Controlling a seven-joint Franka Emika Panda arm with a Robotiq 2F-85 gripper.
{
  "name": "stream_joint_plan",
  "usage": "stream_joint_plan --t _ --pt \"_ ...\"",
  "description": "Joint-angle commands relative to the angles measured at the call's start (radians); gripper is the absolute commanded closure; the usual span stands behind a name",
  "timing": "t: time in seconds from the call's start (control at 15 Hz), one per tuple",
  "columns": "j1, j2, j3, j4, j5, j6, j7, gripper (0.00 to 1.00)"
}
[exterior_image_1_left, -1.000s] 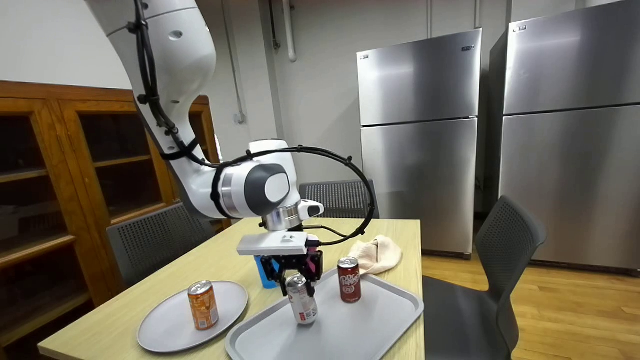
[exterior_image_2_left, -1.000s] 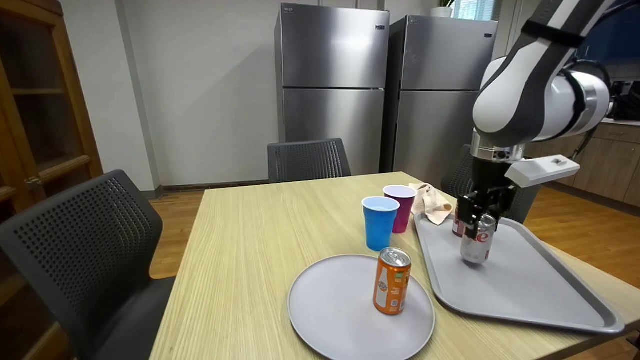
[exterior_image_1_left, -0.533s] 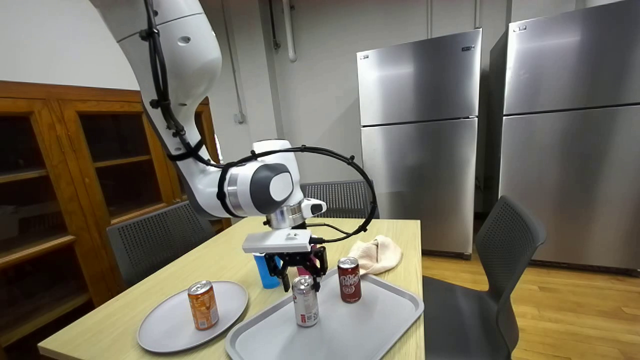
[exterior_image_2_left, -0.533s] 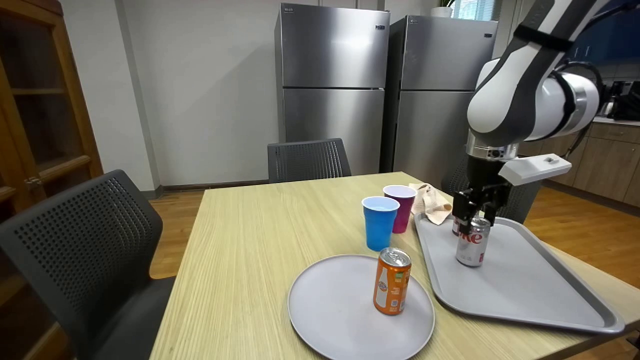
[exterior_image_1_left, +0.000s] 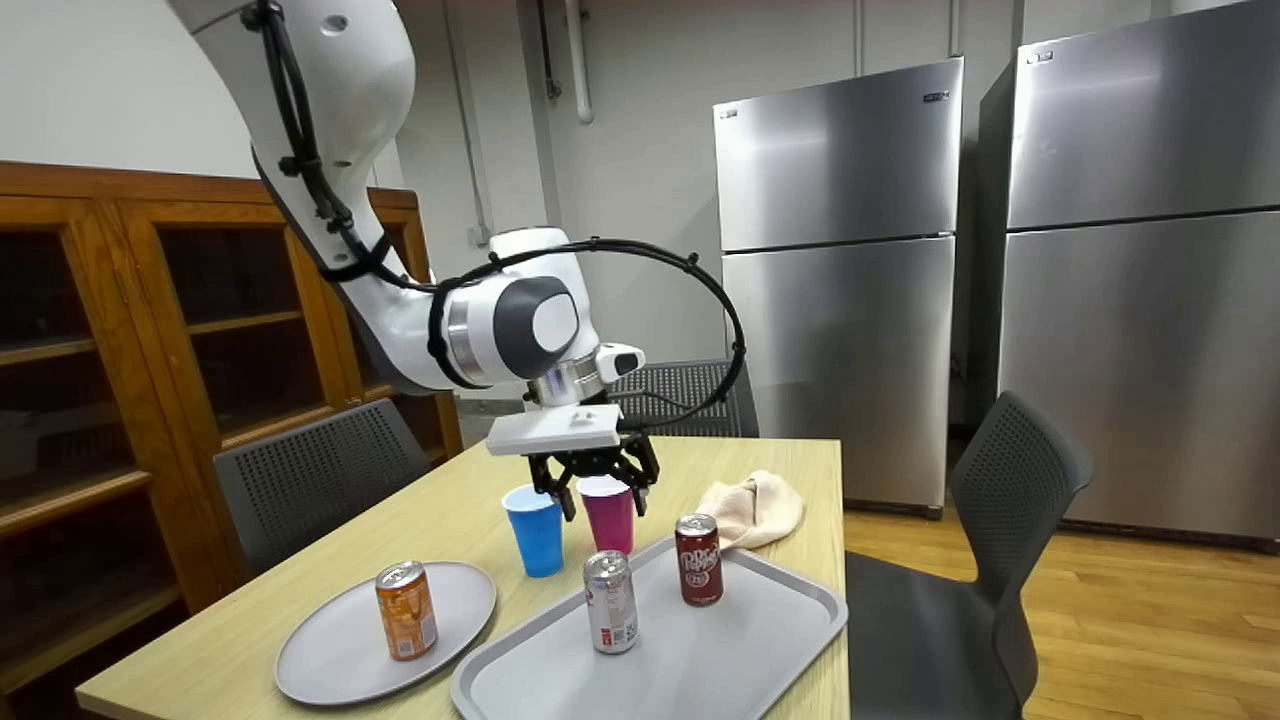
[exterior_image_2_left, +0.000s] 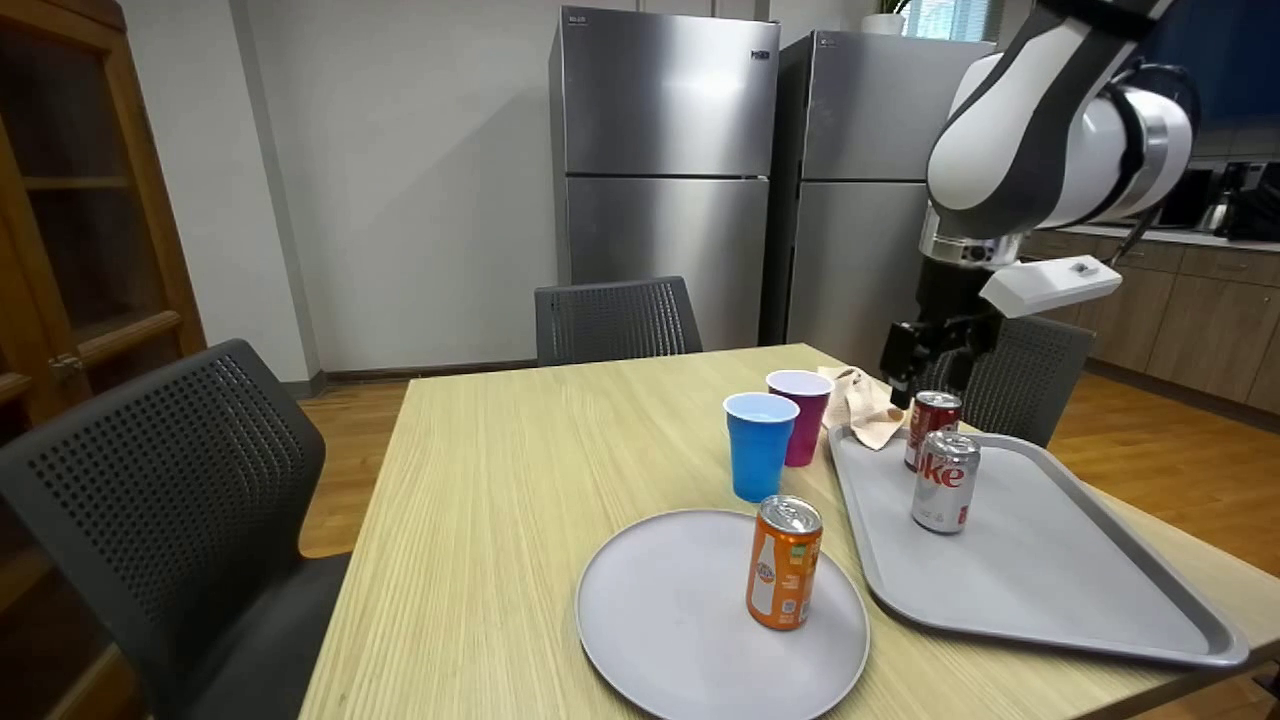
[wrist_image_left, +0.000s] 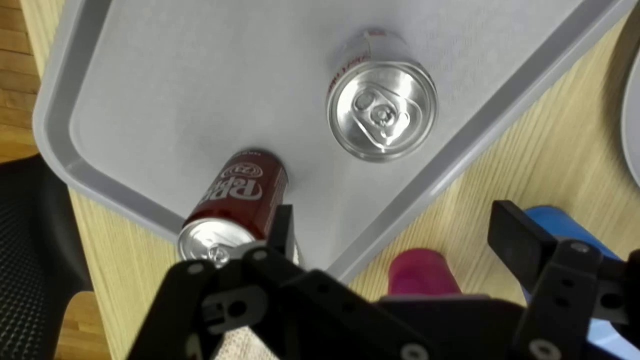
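My gripper (exterior_image_1_left: 604, 508) hangs in the air above the grey tray (exterior_image_1_left: 812, 592), jaws spread wide and nothing between them. In the wrist view, bare space separates the fingers (wrist_image_left: 520, 240). A silver Coke can (exterior_image_1_left: 611, 604) stands upright on the tray, below the gripper and apart from it; its top (wrist_image_left: 382, 112) shows in the wrist view. Beside it on the tray is a dark red Dr Pepper can (exterior_image_2_left: 932, 428), also upright. The left finger partly covers that can (wrist_image_left: 245, 192) in the wrist view.
A blue cup (exterior_image_2_left: 760, 450) and a magenta cup (exterior_image_2_left: 806, 430) stand beside the tray. An orange can (exterior_image_1_left: 407, 612) rests on a round grey plate (exterior_image_1_left: 320, 655). A crumpled pale cloth (exterior_image_1_left: 752, 508) lies behind the tray. Dark chairs (exterior_image_1_left: 960, 560) surround the table.
The gripper was around the tilted silver can; it has opened, let go and risen clear. The can now stands upright on the tray. The other objects have stayed put.
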Motion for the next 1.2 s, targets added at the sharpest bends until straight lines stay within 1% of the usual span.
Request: stream_joint_plan --t 0.0,0.33,0.53,0.67,0.8,1.13 --pt "0.019 -0.087 0.023 -0.023 -0.028 -0.008 0.019 0.0" --pt "0.06 -0.155 0.079 -0.04 0.009 -0.012 0.011 0.0" --pt "0.092 -0.186 0.129 -0.052 0.075 -0.015 -0.013 0.0" --pt "0.119 -0.2 0.164 -0.056 0.161 -0.019 -0.046 0.0" --pt "0.148 -0.212 0.191 -0.06 0.214 -0.019 -0.052 0.0" --pt "0.215 -0.225 0.241 -0.075 0.284 -0.023 -0.038 0.0"
